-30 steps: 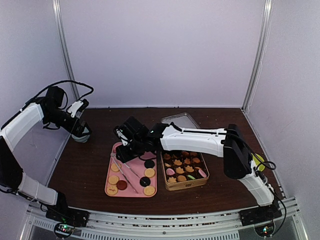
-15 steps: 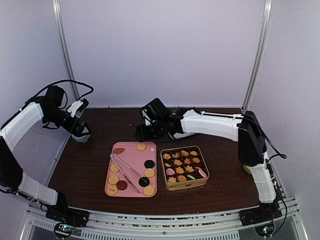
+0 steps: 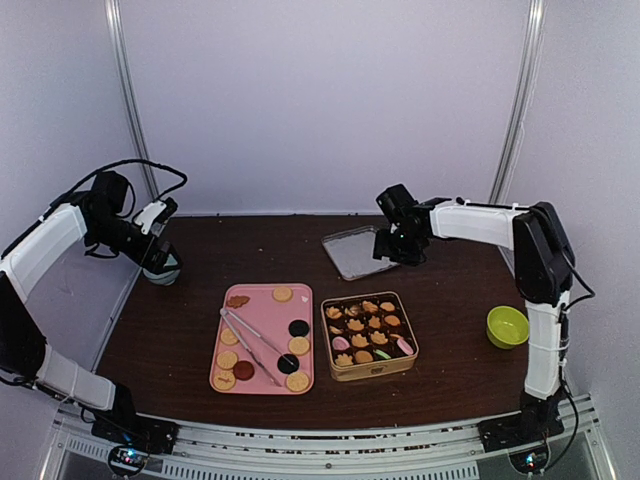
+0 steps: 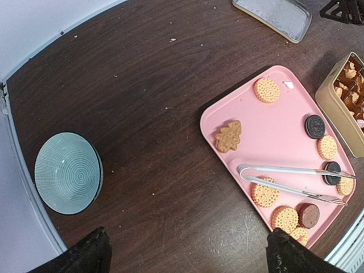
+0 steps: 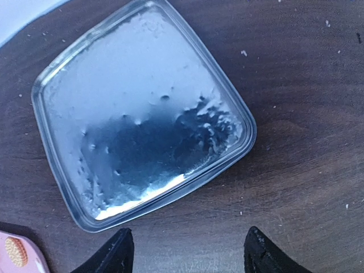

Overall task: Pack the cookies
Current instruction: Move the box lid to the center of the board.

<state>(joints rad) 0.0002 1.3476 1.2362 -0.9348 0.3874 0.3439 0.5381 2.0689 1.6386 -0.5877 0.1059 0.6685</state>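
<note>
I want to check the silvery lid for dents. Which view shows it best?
Right wrist: the silvery lid nearly fills the frame from above, dimples visible. Top external shows it small and far; left wrist catches only part at the frame's top edge.

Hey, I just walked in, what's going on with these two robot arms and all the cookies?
It's a cookie-packing job. The right end effector hovers open and empty over a clear lid at the back of the table. The left end effector is off at the left side, open, holding nothing. Loose cookies and metal tongs lie on the pink tray. The gold tin beside it already holds many cookies.
</note>
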